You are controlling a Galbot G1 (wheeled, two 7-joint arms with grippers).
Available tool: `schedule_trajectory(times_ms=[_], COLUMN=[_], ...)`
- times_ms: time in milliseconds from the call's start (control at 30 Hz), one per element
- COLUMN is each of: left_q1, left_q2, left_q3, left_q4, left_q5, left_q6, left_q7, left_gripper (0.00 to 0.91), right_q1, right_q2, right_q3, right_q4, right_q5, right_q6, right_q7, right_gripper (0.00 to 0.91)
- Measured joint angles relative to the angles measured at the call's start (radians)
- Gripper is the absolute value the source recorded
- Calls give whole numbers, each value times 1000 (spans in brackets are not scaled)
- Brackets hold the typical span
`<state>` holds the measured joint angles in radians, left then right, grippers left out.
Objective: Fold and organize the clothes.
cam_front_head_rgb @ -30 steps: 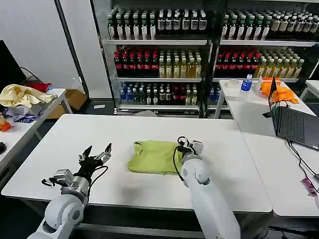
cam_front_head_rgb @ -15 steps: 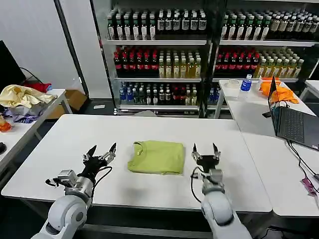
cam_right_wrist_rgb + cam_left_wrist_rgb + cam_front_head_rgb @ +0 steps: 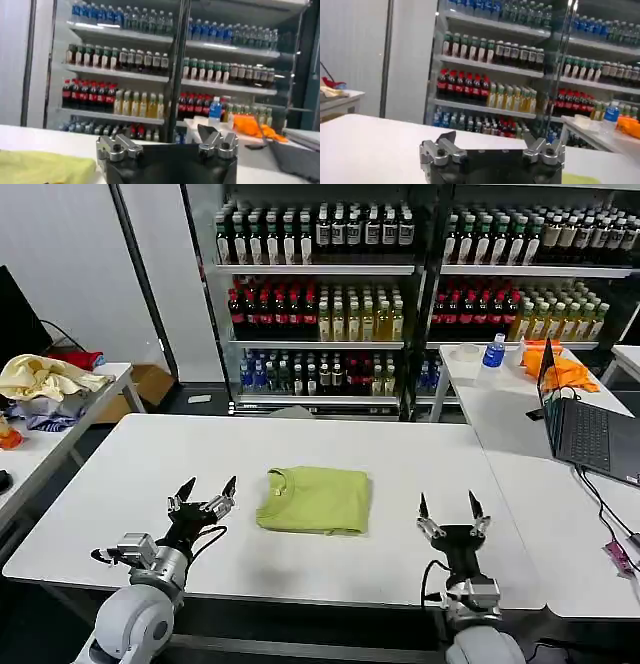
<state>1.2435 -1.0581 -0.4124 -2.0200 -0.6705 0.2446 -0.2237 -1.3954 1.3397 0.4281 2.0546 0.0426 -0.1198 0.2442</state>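
The green T-shirt (image 3: 314,499) is laid flat near the middle of the white table (image 3: 300,446), already folded into a neat rectangle with its ribbed collar turned toward the robot's left. Its longer side is seen to run across the table from left to right, so each short edge faces one arm.

The left gripper (image 3: 204,504) is held just beside the collar end, close above the tabletop, with its fingers spread apart and nothing between them. The right gripper (image 3: 451,522) is raised nearer the table's front edge, off the shirt's opposite end and somewhat toward the robot, likewise spread wide and empty. Of the two, the left is judged the nearer to the cloth (the right stands clearly apart from it).

In the right wrist view a corner of the shirt (image 3: 42,167) is seen low and to one side of the gripper (image 3: 167,147), confirming that no contact is made.

The folding is judged essentially done; any further tidying would be started most readily from the collar end.
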Motion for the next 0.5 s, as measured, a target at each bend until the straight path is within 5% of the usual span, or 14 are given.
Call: schedule_trajectory(times_ms=[500], left_q1=[17], left_q2=[-11], left_q3=[2], left_q4=[-21], left_q5=[34], left_q6=[7], left_q7=[0], left_gripper=[907], right_q1=[-94], right_q2=[-18], right_q3=[49], right_q4=[129], right_q5=[-5], right_q6=[-2], right_q7=[-9], right_gripper=[907])
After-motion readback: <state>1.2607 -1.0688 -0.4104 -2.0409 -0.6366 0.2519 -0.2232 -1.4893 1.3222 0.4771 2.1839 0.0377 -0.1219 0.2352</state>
